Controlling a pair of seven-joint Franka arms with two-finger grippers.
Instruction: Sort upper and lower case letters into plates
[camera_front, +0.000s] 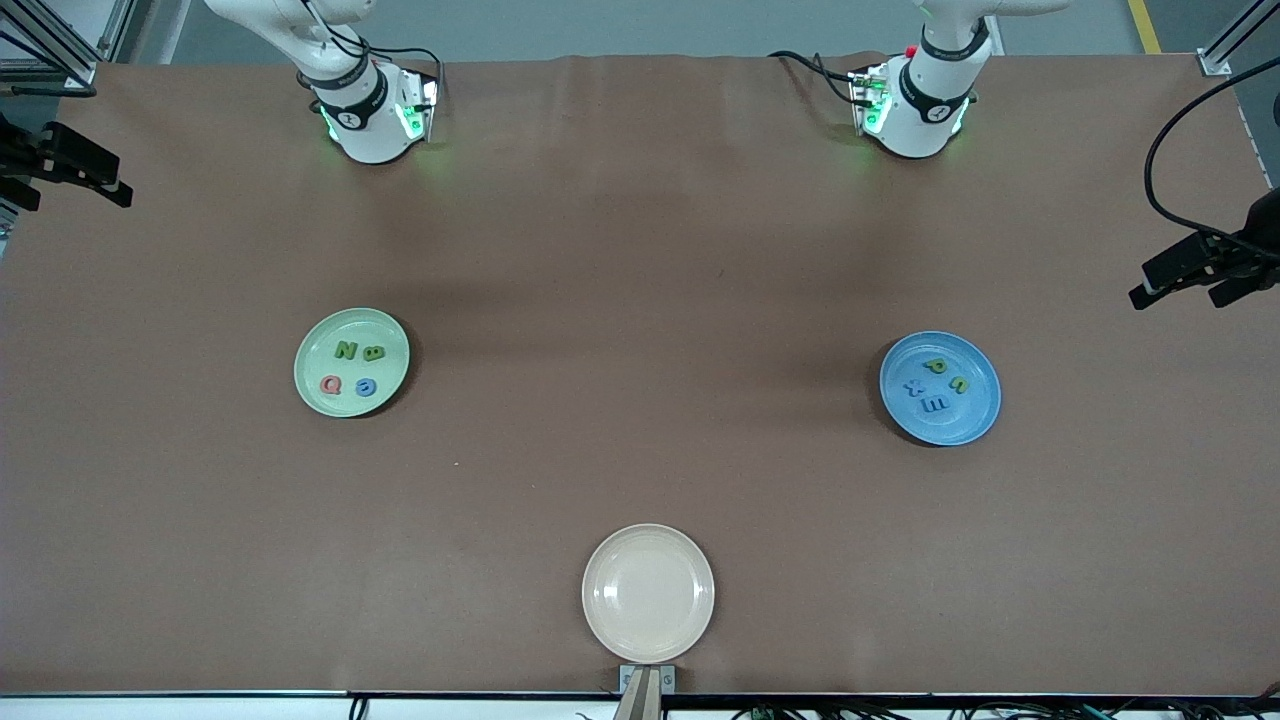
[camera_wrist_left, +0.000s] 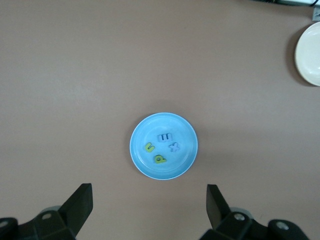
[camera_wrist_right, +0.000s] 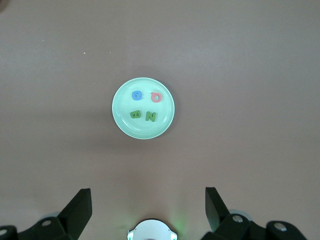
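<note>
Both arms were raised above their own ends of the counter (camera_front: 640, 250), wrist cameras looking straight down. We saw the left gripper (camera_wrist_left: 149, 212) with fingers spread wide and empty, high over the blue plate (camera_wrist_left: 187, 135), which held the green p (camera_wrist_left: 159, 159), green u (camera_wrist_left: 149, 147), blue m (camera_wrist_left: 165, 137) and blue x (camera_wrist_left: 174, 146). The right gripper (camera_wrist_right: 148, 214), likewise wide and empty, hung over the pale green plate (camera_wrist_right: 122, 120), holding green N (camera_wrist_right: 150, 116), green B (camera_wrist_right: 135, 114), red Q (camera_wrist_right: 156, 96) and blue C (camera_wrist_right: 137, 95). A cream plate (camera_front: 648, 594) lay nearest the front camera.
</note>
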